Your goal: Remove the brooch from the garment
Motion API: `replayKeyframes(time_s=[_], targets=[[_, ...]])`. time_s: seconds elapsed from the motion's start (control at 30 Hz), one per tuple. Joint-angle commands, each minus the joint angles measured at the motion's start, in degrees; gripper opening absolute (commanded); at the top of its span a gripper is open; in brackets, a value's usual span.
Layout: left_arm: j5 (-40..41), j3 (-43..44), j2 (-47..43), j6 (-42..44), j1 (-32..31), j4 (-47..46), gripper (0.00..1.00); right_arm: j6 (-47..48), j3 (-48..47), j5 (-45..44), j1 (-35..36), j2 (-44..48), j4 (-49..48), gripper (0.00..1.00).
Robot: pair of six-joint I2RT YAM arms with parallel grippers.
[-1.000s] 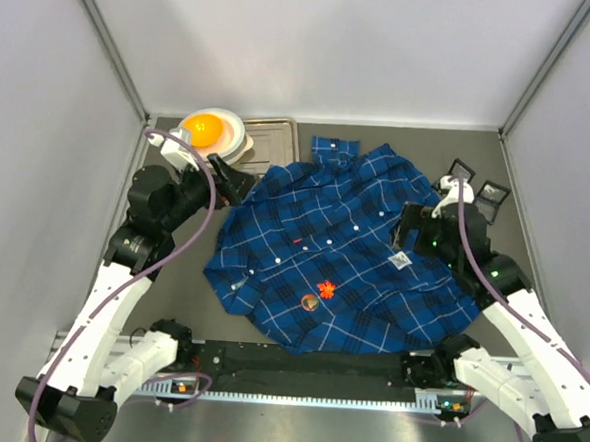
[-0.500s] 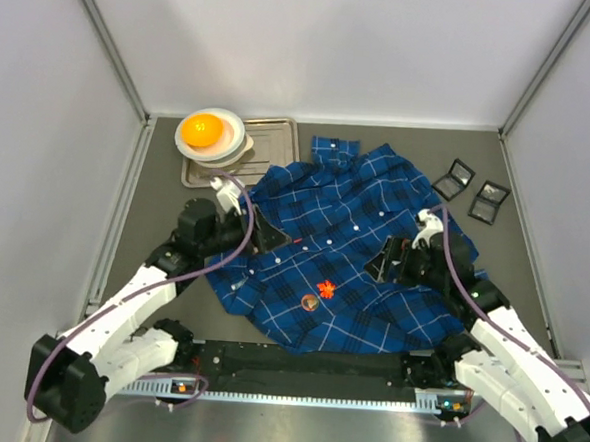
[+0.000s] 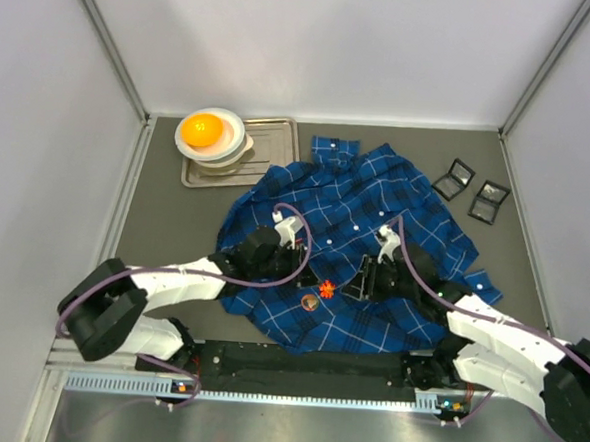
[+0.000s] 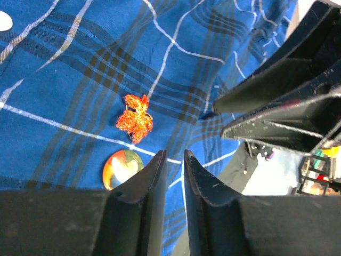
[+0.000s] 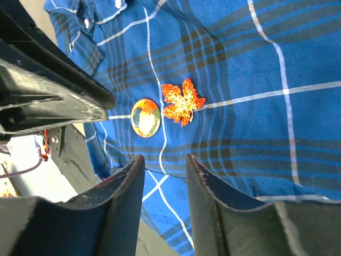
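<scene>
**Both end effectors at the brooch, nothing clamped**

Garment (image 3: 356, 210) lies spread on the grey table (image 3: 165, 213), collar (image 3: 335, 146) at the left side, hem toward the right. Orange leaf brooch (image 3: 325, 289) sits on the fabric in the near-centre part of the shirt. Round badge (image 3: 310, 303) is just beside it on the near-left, with a small strip of cloth between the 2.

Left end effector (image 3: 307, 274) reaches in from the left, low over the shirt, tips toward the brooch. In the left wrist view its 2 fingers (image 4: 149, 197) are nearly together. Only a thin slit separates them, plaid shows through it, and nothing is in it. The tips stop just short of the leaf, and the badge lies right next to the left finger. Cannot tell whether the tips touch the cloth.

Right end effector (image 3: 359, 280) reaches in from the right, facing the left one, with the brooch between the 2. In the right wrist view its fingers (image 5: 125, 202) stand apart with a clear gap and only fabric inside it. Leaf and badge lie just beyond the tips, ungripped.

Far-left: stacked bowls (image 3: 220, 141) holding an orange ball (image 3: 202, 128), at the left end of a metal tray (image 3: 270, 144), which the shirt's edge overlaps. Far-right: 2 small black square cases (image 3: 454, 178), off the shirt.
</scene>
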State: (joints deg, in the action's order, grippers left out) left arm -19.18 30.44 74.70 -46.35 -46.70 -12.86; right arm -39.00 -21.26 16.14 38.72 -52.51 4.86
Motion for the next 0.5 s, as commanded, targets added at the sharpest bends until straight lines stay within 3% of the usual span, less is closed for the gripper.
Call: replayKeyframes(time_s=[0.0, 0.23, 0.47], targets=[[1.8, 4.0, 5.2, 0.6, -1.1, -7.0, 0.23, -3.6, 1.7, 0.2, 2.1, -3.4, -12.1, 0.36], [1.2, 5.0, 12.4, 0.9, -1.5, -10.3, 0.18, -4.2, 2.1, 0.8, 2.8, -8.4, -15.1, 0.29], [2.2, 5.2, 15.7, 1.6, -1.5, -10.8, 0.13, -4.7, 1.3, 0.7, 2.8, -11.6, -15.1, 0.32]])
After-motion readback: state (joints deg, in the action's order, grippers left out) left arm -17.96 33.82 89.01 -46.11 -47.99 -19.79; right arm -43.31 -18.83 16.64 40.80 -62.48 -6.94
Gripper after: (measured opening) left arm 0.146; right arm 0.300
